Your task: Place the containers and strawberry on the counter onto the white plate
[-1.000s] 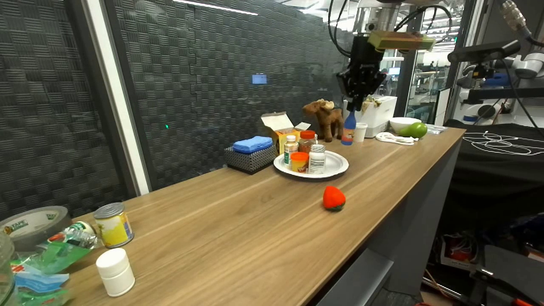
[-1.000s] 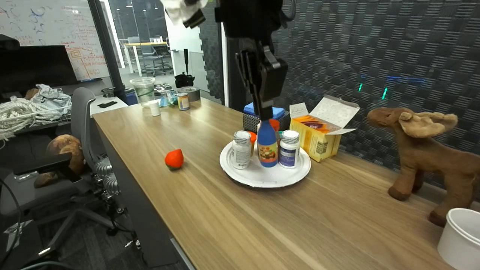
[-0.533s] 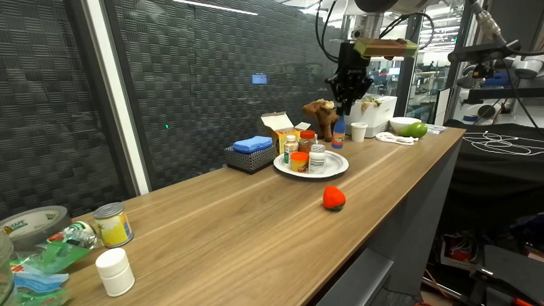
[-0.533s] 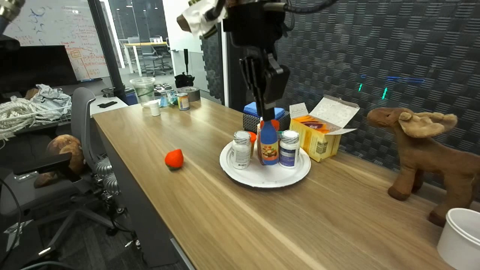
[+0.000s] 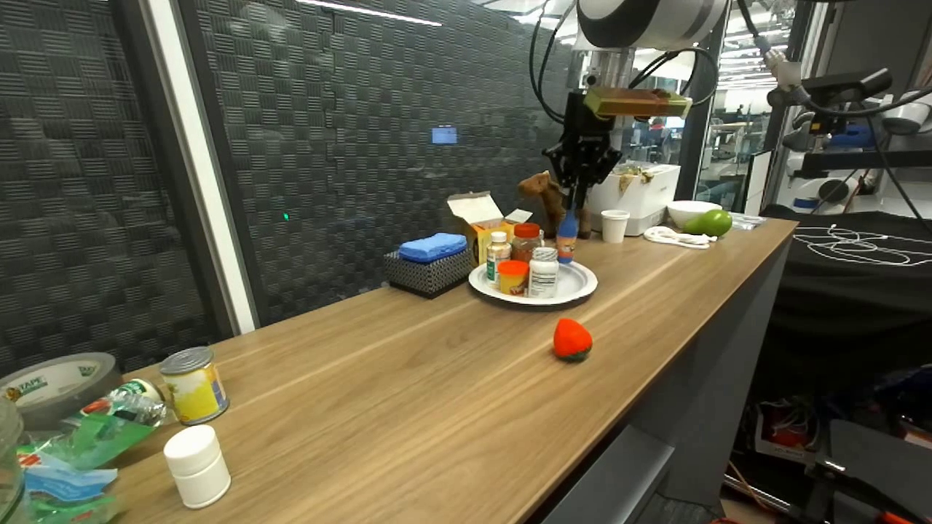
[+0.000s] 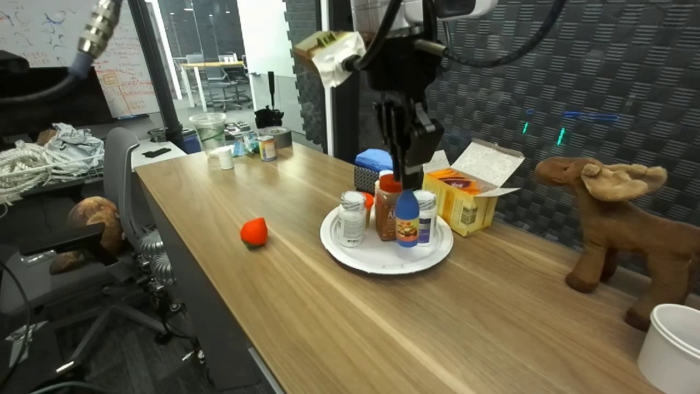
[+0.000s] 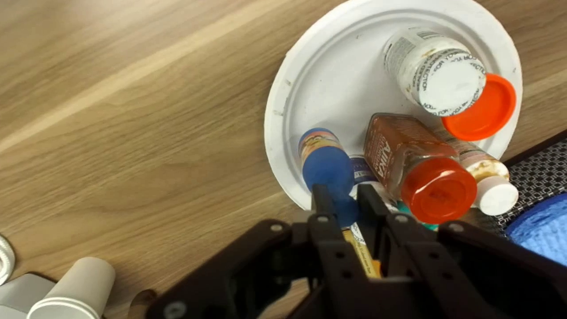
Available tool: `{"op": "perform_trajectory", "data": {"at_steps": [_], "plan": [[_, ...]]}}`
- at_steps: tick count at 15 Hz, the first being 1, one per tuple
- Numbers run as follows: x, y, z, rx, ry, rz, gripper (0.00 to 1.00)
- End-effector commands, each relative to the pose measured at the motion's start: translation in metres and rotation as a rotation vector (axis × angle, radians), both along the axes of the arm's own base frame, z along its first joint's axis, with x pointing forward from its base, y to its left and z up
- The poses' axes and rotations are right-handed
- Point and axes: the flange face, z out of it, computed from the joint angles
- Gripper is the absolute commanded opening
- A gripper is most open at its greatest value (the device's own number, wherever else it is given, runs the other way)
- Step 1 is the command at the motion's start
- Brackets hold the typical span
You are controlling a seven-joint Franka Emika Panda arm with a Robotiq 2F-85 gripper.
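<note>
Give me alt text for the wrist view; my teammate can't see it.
The gripper pinches a blue bottle by the neck over the white plate. On the plate stand a red-lidded jar, an orange-lidded tub and other bottles; a white cup sits lower left.

A blue cloth (image 5: 433, 248) is laid on a patterned box (image 5: 429, 274), beside which an opened yellow box (image 6: 462, 206) is placed. A brown plush moose (image 6: 629, 230) is set near the dark textured wall (image 6: 612, 71).
</note>
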Motion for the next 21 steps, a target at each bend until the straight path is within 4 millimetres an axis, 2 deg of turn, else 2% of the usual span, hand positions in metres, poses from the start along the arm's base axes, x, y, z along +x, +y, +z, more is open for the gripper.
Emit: {"op": "perform_trajectory", "data": {"at_steps": [1, 8, 20, 21], "plan": [[0.013, -0.005, 0.004, 0.033, -0.018, -0.010, 0.05], [0.015, -0.015, -0.015, 0.065, 0.006, -0.049, 0.05], [0.019, -0.017, -0.028, 0.064, 0.019, -0.056, 0.05], [0.019, -0.017, -0.028, 0.065, 0.021, -0.051, 0.36]]}}
